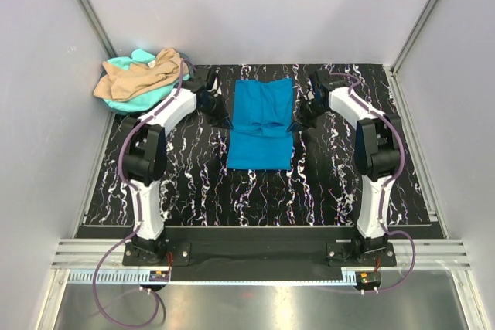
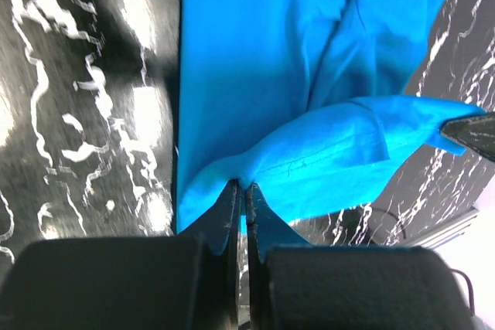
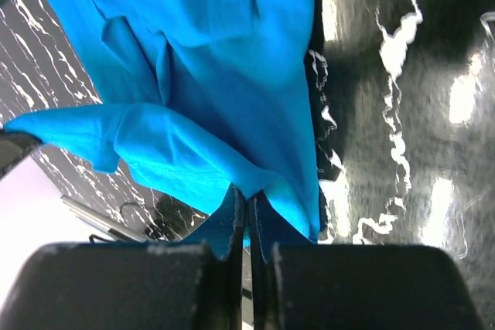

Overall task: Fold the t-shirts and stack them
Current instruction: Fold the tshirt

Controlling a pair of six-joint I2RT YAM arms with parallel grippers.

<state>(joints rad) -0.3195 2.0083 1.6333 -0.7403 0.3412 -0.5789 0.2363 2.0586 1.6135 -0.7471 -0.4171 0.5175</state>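
**One shirt mid-fold, two more not yet begun**

- Blue shirt (image 1: 261, 125): laid flat in the middle of the dark marbled surface (image 1: 193, 183), toward the far side. It is already narrowed to a long strip, so the side folds are judged done.
- Left gripper (image 1: 226, 122): closed tight on the shirt's left edge, about halfway along its length. In the left wrist view a pinch of blue cloth is seen clamped between the closed fingers.
- Right gripper (image 1: 295, 125): closed the same way on the opposite edge, level with the left one. The pinch is confirmed in the right wrist view.
- A raised ridge of cloth is carried across the shirt between the two grips. The crosswise fold is judged to be under way and not yet laid down.
- Tan shirt (image 1: 139, 75) and mint shirt (image 1: 138, 103): crumpled together at the far left corner, tan on top, well apart from the blue one. Neither is spread out or folded.
- No pink shirt can be made out; it may be hidden under the others.
- No stack has been started.
- Progress estimate: early. One shirt is partly folded, at least two remain, and all stacking is left.
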